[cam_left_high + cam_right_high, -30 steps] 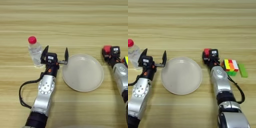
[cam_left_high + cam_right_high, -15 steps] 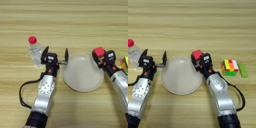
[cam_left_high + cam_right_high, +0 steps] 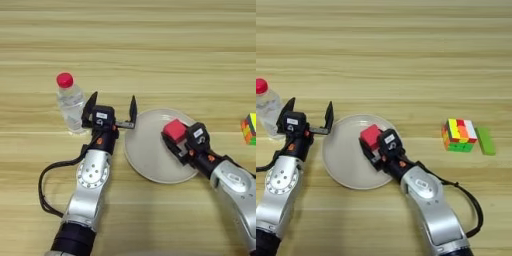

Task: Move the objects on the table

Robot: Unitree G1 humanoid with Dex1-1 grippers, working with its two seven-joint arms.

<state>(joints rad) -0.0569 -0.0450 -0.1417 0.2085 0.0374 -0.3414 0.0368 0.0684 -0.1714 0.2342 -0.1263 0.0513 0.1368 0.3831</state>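
My right gripper (image 3: 373,145) is shut on the small red cube (image 3: 370,136) and holds it over the right part of the round cream plate (image 3: 345,160). In the left eye view the same cube (image 3: 175,130) hangs above the plate (image 3: 147,155). My left gripper (image 3: 112,106) stands open at the plate's left rim, nothing between its fingers. Just left of it the clear bottle with a red cap (image 3: 69,101) stands upright. The flat green block (image 3: 486,140) lies at the far right.
A multicoloured puzzle cube (image 3: 459,134) sits on the table (image 3: 406,60) right of the plate, just left of the green block. A black cable (image 3: 47,187) loops beside my left arm.
My right gripper has carried the red cube leftward from beside the puzzle cube to over the plate's right part. The left arm has stayed put.
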